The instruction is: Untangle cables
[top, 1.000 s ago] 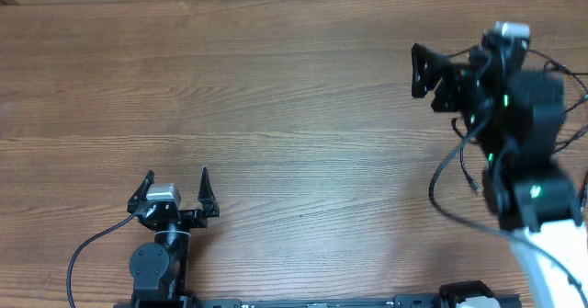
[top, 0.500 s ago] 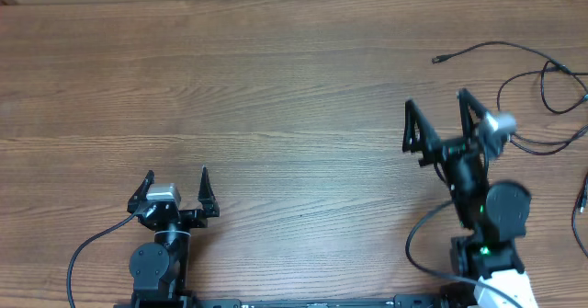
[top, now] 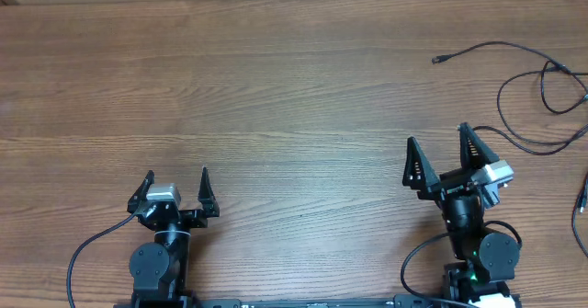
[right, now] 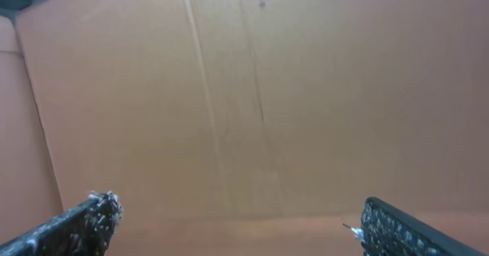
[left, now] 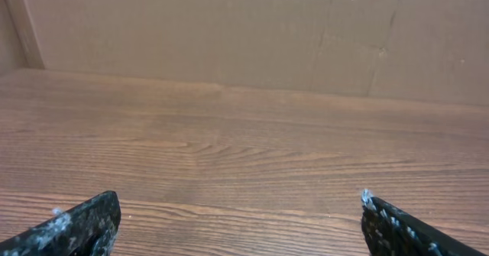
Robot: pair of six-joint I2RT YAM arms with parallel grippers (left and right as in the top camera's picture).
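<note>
Overhead: the cables (top: 439,59) lie spread in thin loops at the upper right and right edge of the table (top: 276,87), one plug end pointing left; the right gripper (top: 438,147) sits below them at lower right, jaws spread wide, holding nothing, its right finger close to a cord in this view; the left gripper (top: 177,184) rests at lower left, jaws likewise apart and empty.

Left wrist: the left gripper (left: 240,202) gapes over wood grain; a cardboard wall (left: 229,27) stands behind.

Right wrist: the right gripper (right: 237,206) gapes, tilted toward the cardboard wall (right: 244,95), which fills the frame.
</note>
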